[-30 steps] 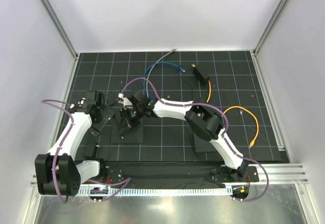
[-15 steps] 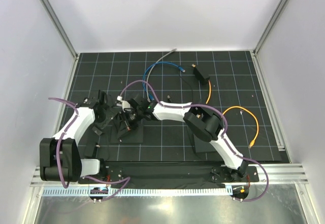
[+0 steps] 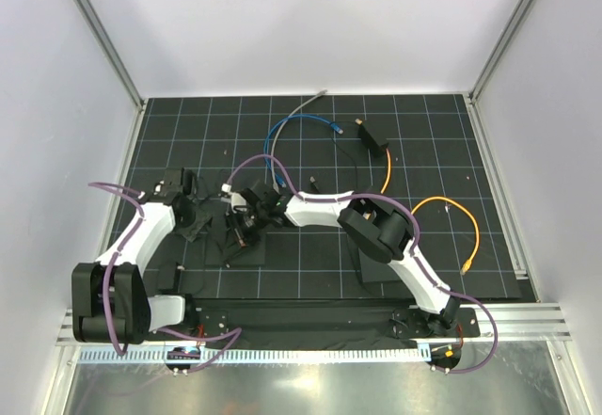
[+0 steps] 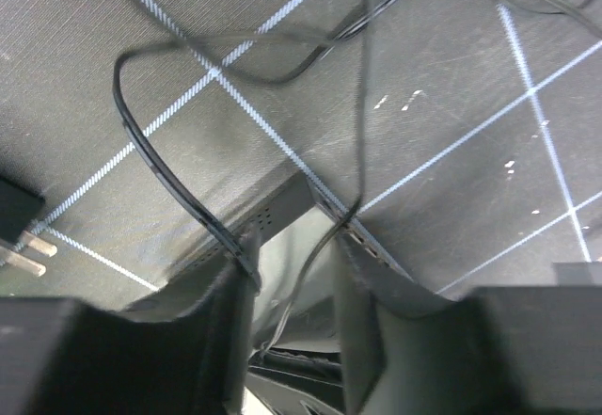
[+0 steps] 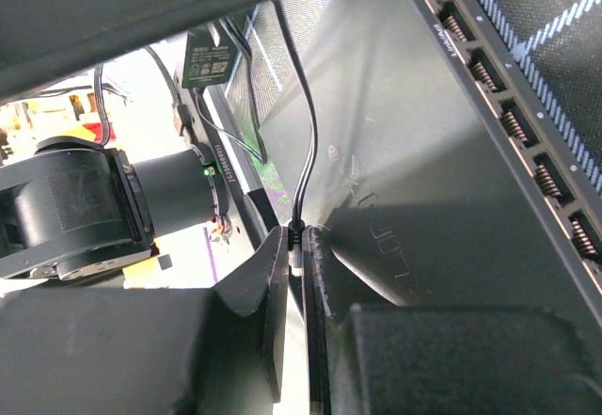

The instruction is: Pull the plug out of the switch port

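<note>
The switch [image 5: 423, 151] is a flat black box, tilted up, with a row of empty ports [image 5: 513, 119] along one edge. In the top view it lies at the left centre [image 3: 248, 251], between both grippers. My right gripper [image 5: 299, 257] [image 3: 243, 222] is shut on a small plug [image 5: 297, 244] at the end of a thin black wire, held just off the box's face. My left gripper [image 4: 292, 283] [image 3: 198, 217] is partly open over a corner of the box [image 4: 282, 246], one finger at the vented side and one at the ported side. The thin black wire [image 4: 141, 142] runs between the fingers.
A black power block with metal prongs [image 4: 14, 213] lies left of the left gripper. An orange cable [image 3: 475, 236] runs to a small black block [image 3: 372, 135] at the back right. Blue [image 3: 282, 128] and grey [image 3: 306, 106] cables lie at the back. A second flat black box [image 3: 376, 266] sits under the right arm.
My left gripper has swung right to the flat box, and its jaws are still apart at the corner. The box has shifted and tilted. The right gripper stays shut.
</note>
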`<action>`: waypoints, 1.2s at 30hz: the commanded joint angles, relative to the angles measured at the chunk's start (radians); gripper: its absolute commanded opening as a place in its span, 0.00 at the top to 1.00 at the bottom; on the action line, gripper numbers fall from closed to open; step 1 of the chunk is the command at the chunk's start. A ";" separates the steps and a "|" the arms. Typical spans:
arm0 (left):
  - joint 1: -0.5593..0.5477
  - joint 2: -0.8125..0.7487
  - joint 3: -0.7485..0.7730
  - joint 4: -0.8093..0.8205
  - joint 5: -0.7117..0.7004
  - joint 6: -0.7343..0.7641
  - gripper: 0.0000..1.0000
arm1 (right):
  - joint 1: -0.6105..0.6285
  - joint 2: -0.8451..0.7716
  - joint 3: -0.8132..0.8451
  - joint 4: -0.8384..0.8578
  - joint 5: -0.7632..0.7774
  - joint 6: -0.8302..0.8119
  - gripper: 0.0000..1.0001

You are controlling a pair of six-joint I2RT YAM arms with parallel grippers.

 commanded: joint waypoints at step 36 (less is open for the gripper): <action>0.005 -0.062 0.423 -0.047 0.001 0.219 1.00 | 0.007 -1.061 -0.889 -0.222 0.594 -0.084 0.46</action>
